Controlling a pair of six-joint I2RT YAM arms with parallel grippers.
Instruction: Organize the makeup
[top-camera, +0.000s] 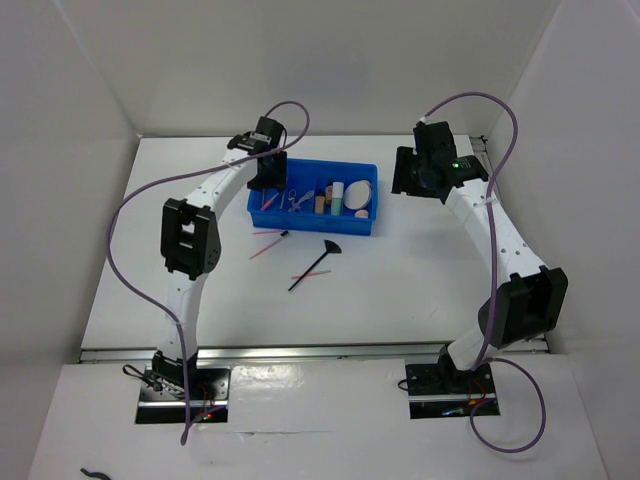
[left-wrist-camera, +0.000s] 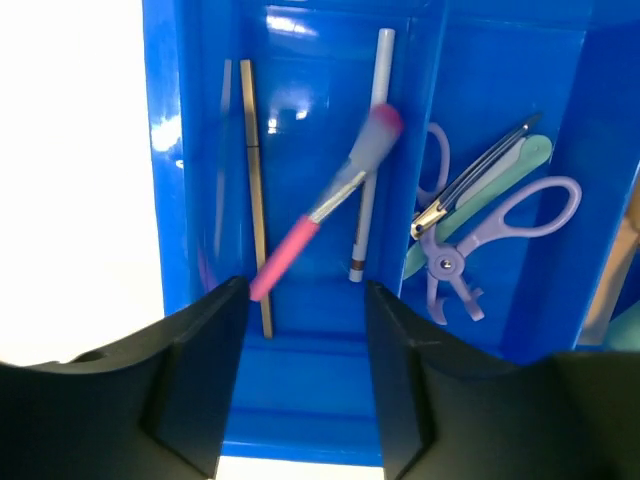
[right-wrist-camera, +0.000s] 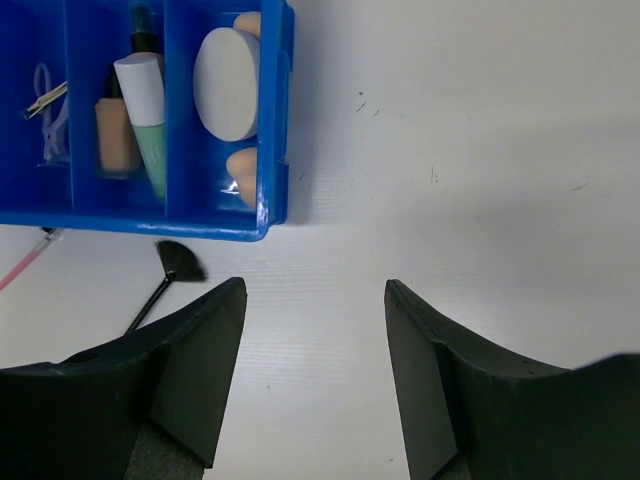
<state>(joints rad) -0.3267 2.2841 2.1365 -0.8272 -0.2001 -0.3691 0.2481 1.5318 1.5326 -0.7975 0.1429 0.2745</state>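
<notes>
1. Left gripper (left-wrist-camera: 305, 290) hangs over the leftmost compartment of the blue tray (left-wrist-camera: 170, 150), jaws apart and gripping nothing. A pink-handled brush (left-wrist-camera: 320, 205) lies slanted and blurred inside, beside thin sticks (left-wrist-camera: 255, 180).
2. Right gripper (right-wrist-camera: 315, 290) is spread wide and empty over the table (right-wrist-camera: 450, 150), right of the tray.
3. At the centre of the top view, a black brush (top-camera: 315, 266) and pink sticks (top-camera: 268, 245) lie below the tray.
4. A round puff (right-wrist-camera: 227, 83) and a mint-green tube (right-wrist-camera: 150, 120) sit in the tray's right compartments.

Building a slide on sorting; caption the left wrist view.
Open left gripper over a blue tray compartment holding a pink-handled brush and sticks; purple scissors next door.
</notes>
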